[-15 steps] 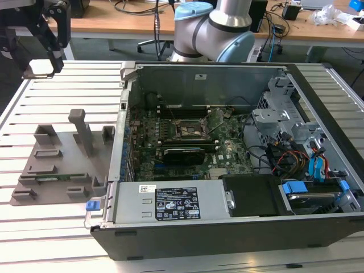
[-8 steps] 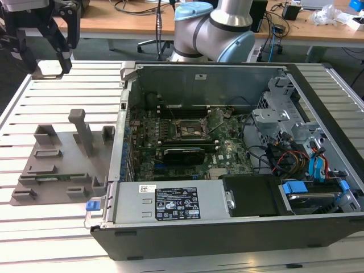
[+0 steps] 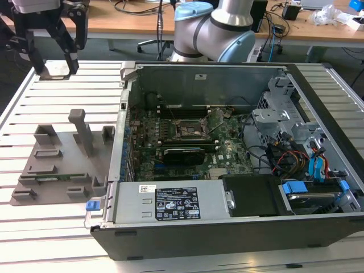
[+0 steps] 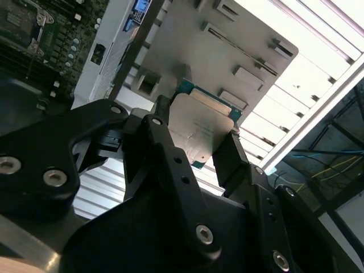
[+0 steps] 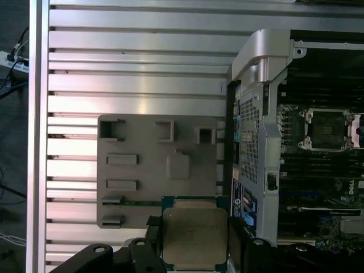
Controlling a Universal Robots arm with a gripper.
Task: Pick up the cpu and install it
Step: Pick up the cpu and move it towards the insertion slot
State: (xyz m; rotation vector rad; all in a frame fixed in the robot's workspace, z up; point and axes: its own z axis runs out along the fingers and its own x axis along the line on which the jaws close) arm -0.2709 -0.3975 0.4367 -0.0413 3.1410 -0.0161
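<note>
Claw (image 3: 57,68) hangs above the slatted counter (image 3: 34,227) near its far edge at the exterior view's left, well apart from the case (image 3: 227,239), w/ open air on all sides. It's pinching the cpu (image 5: 193,239) by two opposite edges, one black finger (image 4: 165,148) per side, so the chip is up off the counter. Cpu is near-square, so no clear long axis. Its silvery metal top faces the wrist cams, w/ a green board rim showing along one edge. In the first wrist view its sides run square w/ the sides of the grey fixture tray (image 5: 159,170) beyond it. The tray lies flat on the counter, just beside the case's side wall, & carries low blocks plus one upright post (image 3: 85,133). Bare slats lie open around the tray's other sides. The case lies on its side, top open. The wall next to the tray stands up between the claw's side & the inside. The socket (image 3: 190,129) sits about mid motherboard (image 3: 145,165), square & dark, w/ open space straight above it. Crowding it are a dark card (image 3: 182,153) just in front, cables (image 3: 290,156) & a drive cage (image 3: 278,114) toward the exterior view's right, & the power supply (image 3: 170,205) along the near wall. The arm (image 3: 213,28), grey w/ blue caps, rises behind the case's far wall.
</note>
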